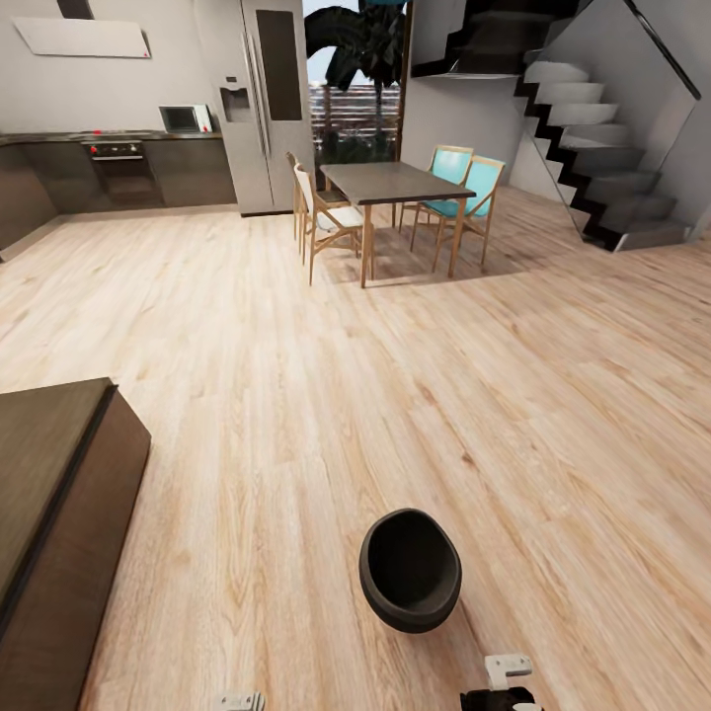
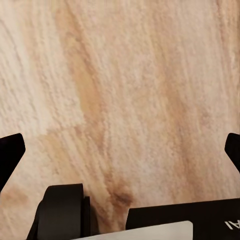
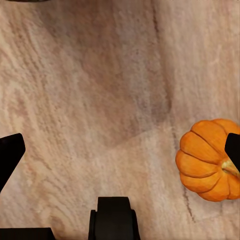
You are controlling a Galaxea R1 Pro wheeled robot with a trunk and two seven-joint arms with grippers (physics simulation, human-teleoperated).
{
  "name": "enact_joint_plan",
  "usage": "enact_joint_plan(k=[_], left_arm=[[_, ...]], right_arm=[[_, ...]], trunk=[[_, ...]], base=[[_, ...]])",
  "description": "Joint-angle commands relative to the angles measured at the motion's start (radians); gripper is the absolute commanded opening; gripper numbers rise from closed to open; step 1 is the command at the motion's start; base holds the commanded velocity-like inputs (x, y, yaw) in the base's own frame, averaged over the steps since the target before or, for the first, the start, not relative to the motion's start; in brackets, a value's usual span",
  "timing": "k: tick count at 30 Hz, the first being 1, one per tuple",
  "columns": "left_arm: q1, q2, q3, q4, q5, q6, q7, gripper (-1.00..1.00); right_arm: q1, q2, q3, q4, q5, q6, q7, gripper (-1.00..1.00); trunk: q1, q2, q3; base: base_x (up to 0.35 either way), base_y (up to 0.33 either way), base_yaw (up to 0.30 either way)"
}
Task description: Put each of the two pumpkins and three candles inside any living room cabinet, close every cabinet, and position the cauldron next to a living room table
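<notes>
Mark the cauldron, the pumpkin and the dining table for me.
cauldron (image 1: 410,570): head view, on its dark inside.
pumpkin (image 3: 205,160): right wrist view, on its orange ribbed side.
dining table (image 1: 395,181): head view, on its bare grey top.

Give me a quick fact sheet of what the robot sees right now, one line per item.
Floor: pale wood planks
Cauldron: black, empty, on the floor just ahead of the robot
Pumpkin: orange, on the floor beside the right gripper
Cabinet: dark brown, at the left
Dining table: far across the room, with chairs
Left gripper: open, nothing held
Right gripper: open, nothing held
</notes>
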Motion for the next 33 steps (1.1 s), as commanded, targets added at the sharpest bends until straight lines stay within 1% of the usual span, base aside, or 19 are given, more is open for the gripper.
enact_joint_plan(k=[1,5,8,9,10,11,12,13,14,15,16,18,20,22,24,33], left_arm=[[0.0,0.0,0.0,0.0,0.0,-0.001,0.0,1.0],[0.0,0.0,0.0,0.0,-0.001,-0.001,-0.001,1.0],[0.0,-0.02,-0.001,0.0,-0.002,0.003,-0.007,1.0],[-0.078,-0.068,0.001,-0.113,-0.001,0.3,0.017,1.0],[-0.108,-0.071,0.001,-0.214,-0.001,0.458,0.044,1.0],[-0.114,-0.072,0.001,-0.25,-0.001,0.503,0.056,1.0],[-0.124,-0.073,0.001,-0.326,-0.001,0.58,0.083,1.0],[-0.131,-0.075,0.002,-0.418,-0.001,0.64,0.123,1.0],[-0.135,-0.075,0.002,-0.507,0.001,0.68,0.165,1.0],[-0.138,-0.076,0.003,-0.581,0.002,0.707,0.195,1.0],[-0.139,-0.076,0.003,-0.612,0.003,0.717,0.206,1.0],[-0.141,-0.076,0.003,-0.689,0.006,0.741,0.237,1.0],[-0.141,-0.08,-0.001,-0.684,0.006,0.746,0.245,1.0],[-0.141,-0.085,-0.003,-0.657,0.006,0.747,0.249,1.0],[-0.142,-0.084,-0.002,-0.639,0.007,0.744,0.247,1.0],[-0.14,-0.088,-0.001,-0.632,0.012,0.741,0.247,1.0]], right_arm=[[0.0,0.0,0.0,0.0,0.0,0.0,0.0,1.0],[0.0,0.0,0.001,0.0,0.006,0.0,-0.001,1.0],[0.0,0.002,0.002,-0.001,0.002,0.007,-0.003,1.0],[-0.099,0.012,0.001,-0.074,0.0,0.267,-0.008,1.0],[-0.14,0.01,-0.001,-0.121,-0.002,0.373,-0.008,1.0],[-0.149,0.009,-0.001,-0.135,-0.002,0.401,-0.008,1.0],[-0.164,0.009,-0.002,-0.165,-0.002,0.447,-0.008,1.0],[-0.176,0.011,-0.002,-0.206,-0.002,0.479,-0.007,1.0],[-0.184,0.012,-0.003,-0.252,-0.002,0.502,-0.007,1.0],[-0.189,0.014,-0.003,-0.298,-0.003,0.519,-0.008,1.0],[-0.191,0.014,-0.003,-0.321,-0.004,0.527,-0.008,1.0],[-0.196,0.016,-0.003,-0.404,-0.006,0.571,-0.008,1.0],[-0.197,0.017,-0.003,-0.424,-0.007,0.589,-0.008,1.0],[-0.197,0.017,-0.003,-0.438,-0.008,0.603,-0.007,1.0],[-0.198,0.017,-0.004,-0.444,-0.008,0.611,-0.004,1.0],[-0.198,0.01,-0.005,-0.446,-0.009,0.608,-0.001,1.0]], trunk=[[0.0,0.0,0.0],[0.0,0.0,0.0],[0.0,0.0,0.0],[0.0,0.0,0.0],[0.0,0.0,0.0],[0.0,0.0,0.0],[0.0,0.0,0.0],[0.0,0.0,0.0],[0.0,0.0,0.0],[0.0,0.0,0.0],[0.0,0.0,0.0],[0.0,0.0,0.0],[0.0,0.0,0.001],[0.0,0.0,0.002],[0.0,0.0,0.003],[0.0,0.0,0.01]], base=[[0.004,0.0,0.0],[0.0,0.0,0.0],[0.0,0.0,0.0],[0.0,0.0,0.0],[0.0,0.0,0.0],[0.0,0.0,0.0],[0.0,0.0,0.0],[0.0,0.0,0.0],[0.0,0.0,0.0],[0.0,0.0,0.0],[0.0,0.0,0.0],[0.0,0.0,-0.017],[0.0,0.0,-0.13],[0.0,0.0,-0.208],[0.0,0.0,-0.259],[0.0,0.0,-0.275]])
